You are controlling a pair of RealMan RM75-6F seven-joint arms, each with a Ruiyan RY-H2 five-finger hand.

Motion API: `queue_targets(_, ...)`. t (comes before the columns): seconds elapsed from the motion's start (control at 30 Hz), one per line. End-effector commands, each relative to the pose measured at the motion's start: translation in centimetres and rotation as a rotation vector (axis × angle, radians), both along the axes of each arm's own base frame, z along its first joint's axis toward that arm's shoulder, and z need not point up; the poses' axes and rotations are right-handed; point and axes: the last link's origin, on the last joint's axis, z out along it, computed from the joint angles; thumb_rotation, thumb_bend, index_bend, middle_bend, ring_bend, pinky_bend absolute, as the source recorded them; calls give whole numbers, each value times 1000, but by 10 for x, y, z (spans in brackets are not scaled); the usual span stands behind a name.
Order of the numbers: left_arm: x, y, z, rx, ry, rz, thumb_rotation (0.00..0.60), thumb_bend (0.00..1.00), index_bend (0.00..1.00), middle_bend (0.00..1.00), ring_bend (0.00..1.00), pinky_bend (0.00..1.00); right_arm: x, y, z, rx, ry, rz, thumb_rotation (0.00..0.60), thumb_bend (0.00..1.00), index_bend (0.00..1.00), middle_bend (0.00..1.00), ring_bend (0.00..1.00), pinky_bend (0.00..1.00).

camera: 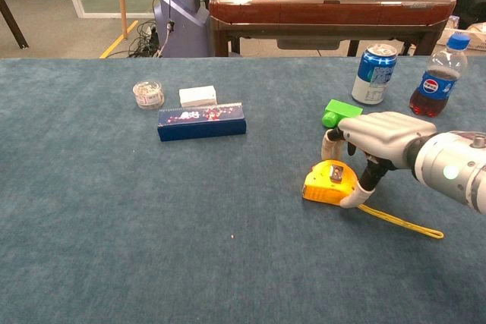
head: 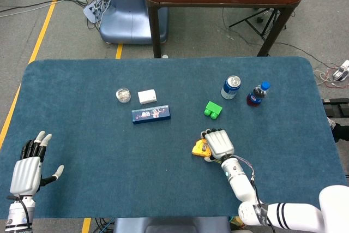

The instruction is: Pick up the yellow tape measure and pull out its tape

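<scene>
1. White and curled, your right hand [camera: 380,142] is arching over the yellow tape measure [camera: 328,183], thumb touching its right side, fingers hanging past the far edge; it is not yet clamping the case.
2. Lying flat on the blue bench [camera: 114,225], the case is probably hard, smooth plastic, compact and fairly dense, so you are likely needing a squeeze across its outer edges.
3. Its yellow strap [camera: 402,222] is trailing loose to the right; limp, poor for lifting.
4. Your left hand [head: 28,166] is resting spread and empty, well apart.
</scene>
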Motion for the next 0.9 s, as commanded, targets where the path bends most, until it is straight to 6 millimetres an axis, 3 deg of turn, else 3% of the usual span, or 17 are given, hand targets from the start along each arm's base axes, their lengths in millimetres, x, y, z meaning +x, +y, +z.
queue_targets(0.03,0,0,0,0,0,0,600,246,77,0,0,0,1,-1,-1,3,-6,1,600,45,322,314,286,330)
queue_targets(0.63,0,-2,0,5,-1,9,600,246,77,0,0,0,0,14,-3,61,-33,21,600,97,322,328,286,330)
queue_targets(0.9,0,-3,-1,4,-3,13,600,246,75,0,0,0,-3,9,-2,52,-19,22,600,100,322,329,286,331)
